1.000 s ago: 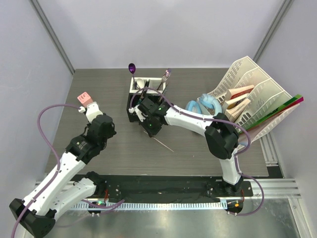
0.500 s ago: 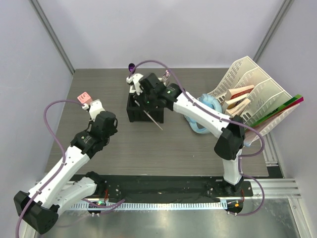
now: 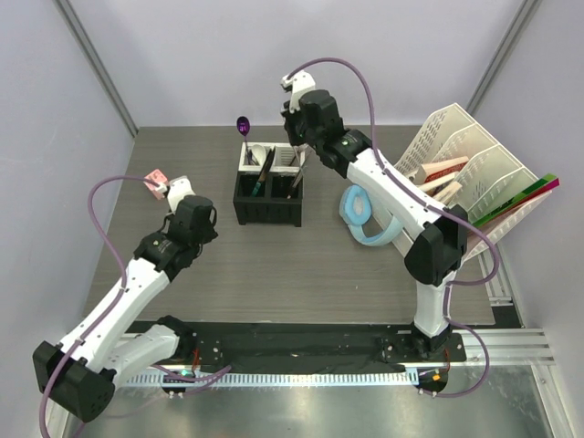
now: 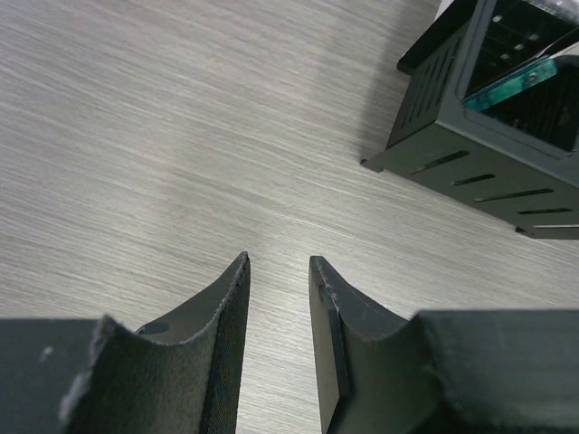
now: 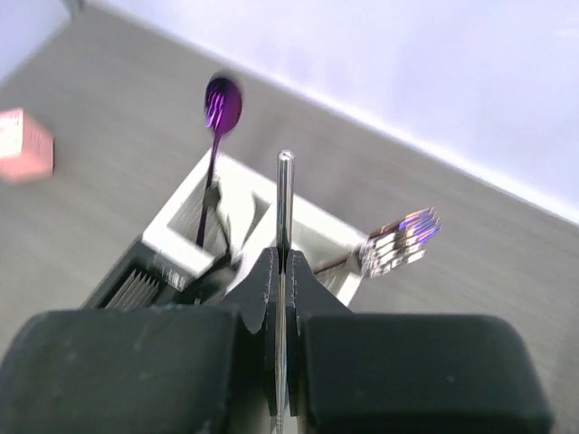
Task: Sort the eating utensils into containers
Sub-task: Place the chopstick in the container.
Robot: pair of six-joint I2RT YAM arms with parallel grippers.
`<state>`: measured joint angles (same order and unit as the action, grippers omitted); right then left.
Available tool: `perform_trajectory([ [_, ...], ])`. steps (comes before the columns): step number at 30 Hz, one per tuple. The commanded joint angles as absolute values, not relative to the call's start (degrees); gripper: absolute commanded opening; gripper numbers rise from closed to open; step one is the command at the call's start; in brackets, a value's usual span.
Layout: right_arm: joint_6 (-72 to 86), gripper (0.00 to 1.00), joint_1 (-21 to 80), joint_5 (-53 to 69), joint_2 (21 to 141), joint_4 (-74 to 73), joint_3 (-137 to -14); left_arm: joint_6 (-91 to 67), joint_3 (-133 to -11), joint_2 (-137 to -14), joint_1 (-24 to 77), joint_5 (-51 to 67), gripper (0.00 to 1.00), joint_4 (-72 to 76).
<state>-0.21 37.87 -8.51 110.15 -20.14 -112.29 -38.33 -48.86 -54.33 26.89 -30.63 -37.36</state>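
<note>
The right fingers (image 5: pixel 268 277) pinch a slim silver utensil (image 5: pixel 285 194), held upright above the back compartments of the black caddy (image 3: pixel 266 217); a purple spoon (image 5: pixel 221 102) and a fork (image 5: pixel 398 242) stand there; the left fingers (image 4: pixel 235 282) hang parted and empty, well above bare counter (image 4: pixel 136 136) near the caddy's left wall; wide counter lies open before it.

- my left pincer (image 4: pixel 279 271) fingers (image 4: pixel 217 344): matt black, faintly grainy
- surface (image 4: pixel 136 136): grey wood grain, matt
- caddy (image 4: pixel 470 154): black matt plastic
- slim rod (image 5: pixel 285 208) in my right pincer (image 5: pixel 283 271): polished metal
- purple spoon (image 5: pixel 221 101), fork (image 5: pixel 398 240): glossy metallic sheen
</note>
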Motion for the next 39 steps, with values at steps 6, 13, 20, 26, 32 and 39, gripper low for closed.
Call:
perform_trajectory([
  [6,13.0,0.01,39.1,-17.4,112.1,8.7,-102.1,-34.1,-54.8,-56.4,26.0,-29.5,0.33,-37.9],
  [13,7.7,0.01,42.5,-25.0,111.8,15.6,-95.6,-34.9,-55.1,-58.2,25.9,-27.2,0.31,-36.3],
  [20,7.6,0.01,42.9,-28.7,108.7,24.4,-84.5,-34.5,-55.4,-57.4,26.1,-26.6,0.31,-38.1],
  [26,6.2,0.01,42.9,-30.8,109.0,31.5,-78.6,-34.2,-56.7,-57.6,26.0,-25.1,0.29,-40.0],
  [32,6.2,0.01,43.1,-33.5,106.4,33.6,-73.7,-35.2,-57.1,-57.7,26.1,-23.9,0.27,-41.0],
  [39,7.2,0.14,43.5,-36.3,104.0,33.6,-70.4,-36.6,-57.2,-57.7,26.0,-21.1,0.24,-40.6],
])
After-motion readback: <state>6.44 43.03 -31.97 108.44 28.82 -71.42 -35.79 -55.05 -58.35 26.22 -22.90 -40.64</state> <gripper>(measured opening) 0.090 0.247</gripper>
